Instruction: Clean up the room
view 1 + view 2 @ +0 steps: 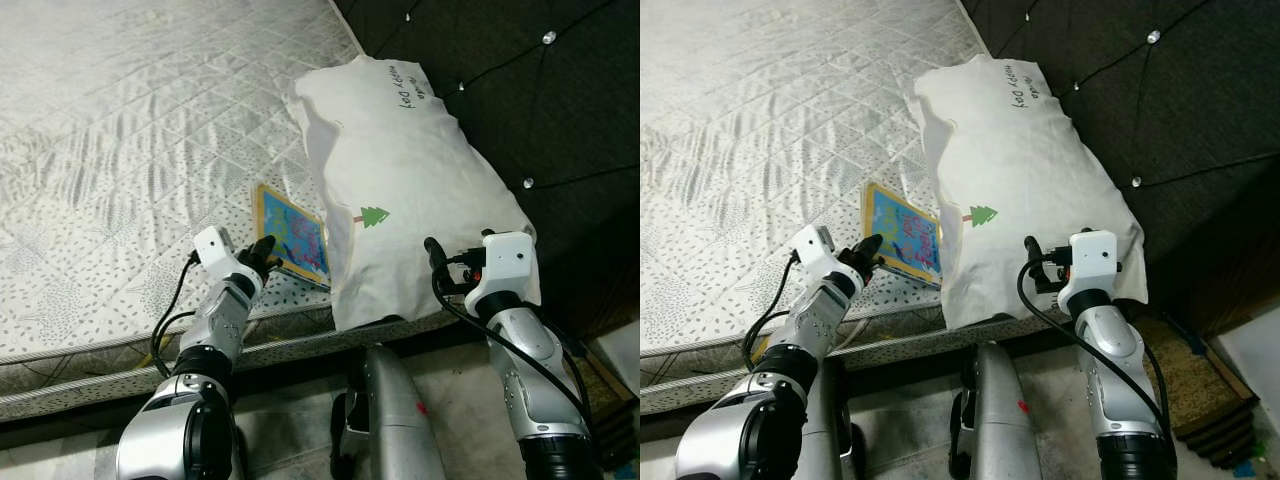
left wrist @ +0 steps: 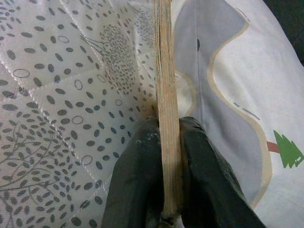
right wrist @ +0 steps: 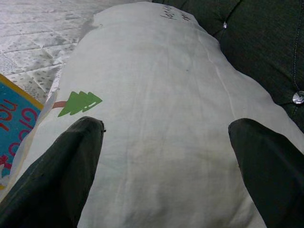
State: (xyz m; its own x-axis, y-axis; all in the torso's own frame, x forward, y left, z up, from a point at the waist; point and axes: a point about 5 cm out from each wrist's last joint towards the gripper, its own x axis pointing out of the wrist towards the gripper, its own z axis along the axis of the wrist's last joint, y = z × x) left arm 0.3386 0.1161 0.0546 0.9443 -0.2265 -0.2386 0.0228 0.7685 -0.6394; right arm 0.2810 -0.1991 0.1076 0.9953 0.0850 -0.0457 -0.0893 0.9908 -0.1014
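Observation:
A thin picture book [image 1: 293, 236] with a yellow border and blue cover lies near the mattress's front edge, its right side up against a white pillow [image 1: 400, 170] printed with a small green tree. My left gripper [image 1: 265, 250] is shut on the book's near edge; in the left wrist view both black fingers [image 2: 137, 171] pinch the book's page edge [image 2: 166, 90]. My right gripper [image 3: 166, 124] stands open just in front of the pillow's near end [image 3: 161, 80], one finger to each side, with nothing between them.
The grey patterned mattress [image 1: 130, 120] stretches to the left and back. A dark tufted headboard [image 1: 540, 90] rises behind the pillow on the right. The bed's front edge [image 1: 90, 375] runs below my arms. A brown mat [image 1: 1200, 385] lies on the floor at right.

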